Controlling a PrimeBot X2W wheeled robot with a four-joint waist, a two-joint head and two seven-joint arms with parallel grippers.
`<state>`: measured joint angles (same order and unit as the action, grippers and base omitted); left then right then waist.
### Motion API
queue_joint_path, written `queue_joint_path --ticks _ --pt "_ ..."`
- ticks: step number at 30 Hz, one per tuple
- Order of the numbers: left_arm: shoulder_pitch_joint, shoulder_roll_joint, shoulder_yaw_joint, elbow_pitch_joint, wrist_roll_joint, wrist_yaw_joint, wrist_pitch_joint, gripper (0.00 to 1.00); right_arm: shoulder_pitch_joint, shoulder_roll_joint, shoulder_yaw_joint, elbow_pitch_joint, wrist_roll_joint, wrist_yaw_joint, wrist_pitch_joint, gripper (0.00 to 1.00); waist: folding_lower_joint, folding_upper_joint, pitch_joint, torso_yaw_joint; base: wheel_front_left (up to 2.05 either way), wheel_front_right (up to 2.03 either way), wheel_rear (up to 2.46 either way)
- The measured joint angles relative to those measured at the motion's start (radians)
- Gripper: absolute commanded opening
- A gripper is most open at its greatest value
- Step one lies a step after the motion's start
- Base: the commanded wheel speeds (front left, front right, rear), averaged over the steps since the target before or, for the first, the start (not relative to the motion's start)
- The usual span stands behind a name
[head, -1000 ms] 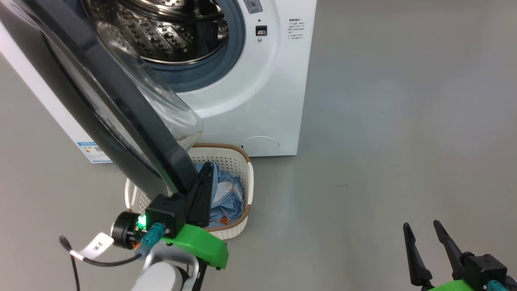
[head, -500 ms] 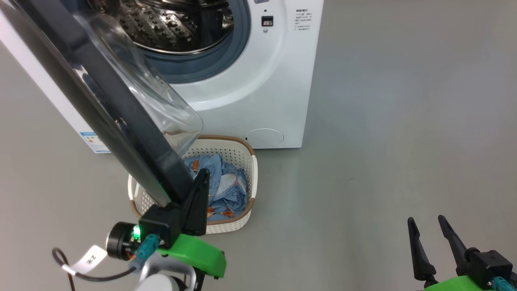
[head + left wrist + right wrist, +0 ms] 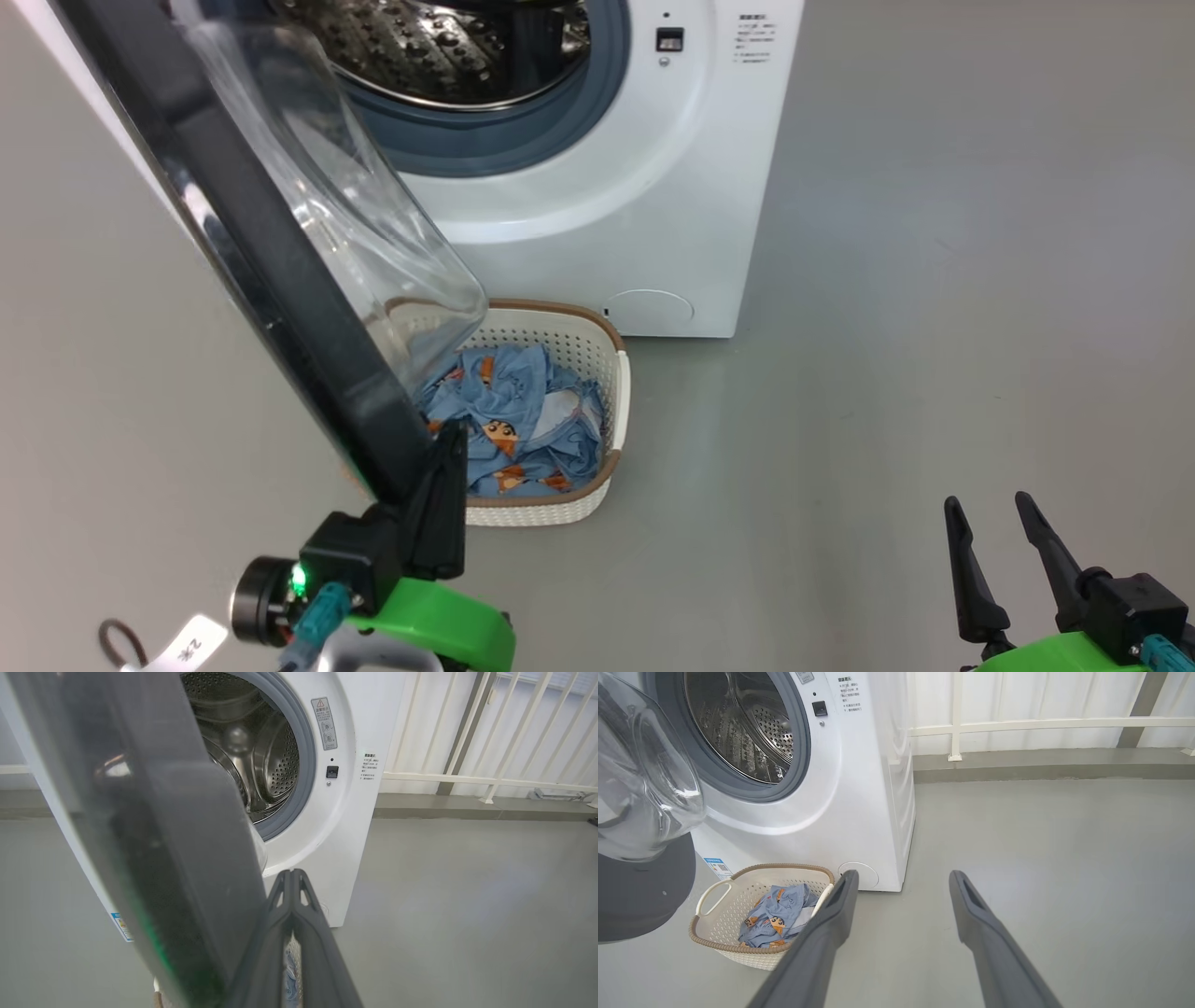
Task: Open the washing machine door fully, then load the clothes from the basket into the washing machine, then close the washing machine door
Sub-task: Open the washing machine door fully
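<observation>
The washing machine [image 3: 607, 215] stands with its steel drum [image 3: 467, 47] exposed. The washing machine door [image 3: 289, 280] hangs open toward me, its glass bowl [image 3: 373, 233] over the basket's left side. My left gripper [image 3: 455, 439] is shut, empty, and lies against the inner side of the door's lower edge; in the left wrist view its closed fingertips [image 3: 292, 877] sit just right of the door [image 3: 163, 858]. The basket [image 3: 560, 509] sits on the floor before the machine, holding the light-blue clothes [image 3: 513, 420]. My right gripper [image 3: 990, 504] is open at the lower right, far from them; its wrist view shows the basket [image 3: 784, 868] and clothes [image 3: 777, 912].
Grey floor [image 3: 934, 280] stretches to the right of the machine and basket. A white railing [image 3: 1017, 723] with a low kerb runs behind the machine. A round flap [image 3: 649, 306] sits low on the machine's front.
The head camera has shifted, so the machine sits further right in the picture. The door's edge, with my left gripper against it, has come further off the basket, uncovering more clothes. The right gripper stays open.
</observation>
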<state>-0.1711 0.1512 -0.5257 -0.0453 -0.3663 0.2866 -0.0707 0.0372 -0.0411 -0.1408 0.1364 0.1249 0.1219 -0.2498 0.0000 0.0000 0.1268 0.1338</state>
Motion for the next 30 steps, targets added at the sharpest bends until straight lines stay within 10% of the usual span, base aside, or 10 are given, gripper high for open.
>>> queue_joint_path --ticks 30 --pt "0.127 0.069 0.096 -0.103 -0.01 0.1 -0.036 0.0 0.001 0.0 -0.002 -0.004 -0.008 0.0 0.0 1.0 0.0 0.0 -0.026 0.128 0.0 0.0 0.0"
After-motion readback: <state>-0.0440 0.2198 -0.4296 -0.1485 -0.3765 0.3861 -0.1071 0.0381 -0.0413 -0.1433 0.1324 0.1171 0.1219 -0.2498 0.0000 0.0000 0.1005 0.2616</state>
